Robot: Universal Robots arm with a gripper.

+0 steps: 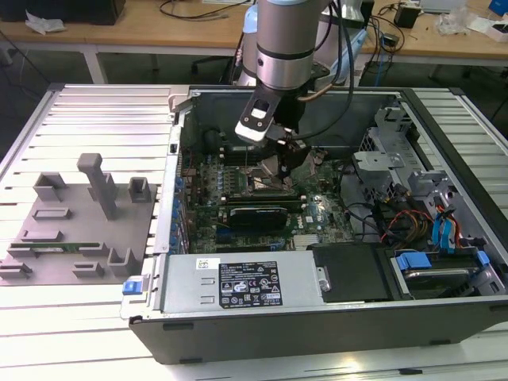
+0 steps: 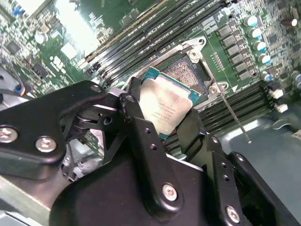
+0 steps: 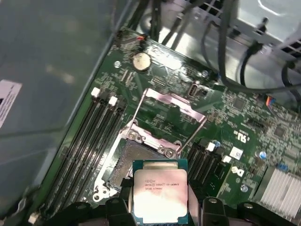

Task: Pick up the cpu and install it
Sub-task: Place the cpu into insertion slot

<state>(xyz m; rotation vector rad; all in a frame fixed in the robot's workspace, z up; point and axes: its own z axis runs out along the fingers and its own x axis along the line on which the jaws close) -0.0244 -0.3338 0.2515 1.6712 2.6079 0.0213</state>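
Holding the cpu by two opposite edges, my gripper closed snug on it with its black fingers. It's not quite square, slightly longer than it is wide. It lies flat, shiny silver lid facing up, with a thin green rim around it. It hangs right over the open socket on the green motherboard, hinged metal frame flipped up.

A lab or workshop: open computer case on slatted metal table, cable-strewn desks behind.
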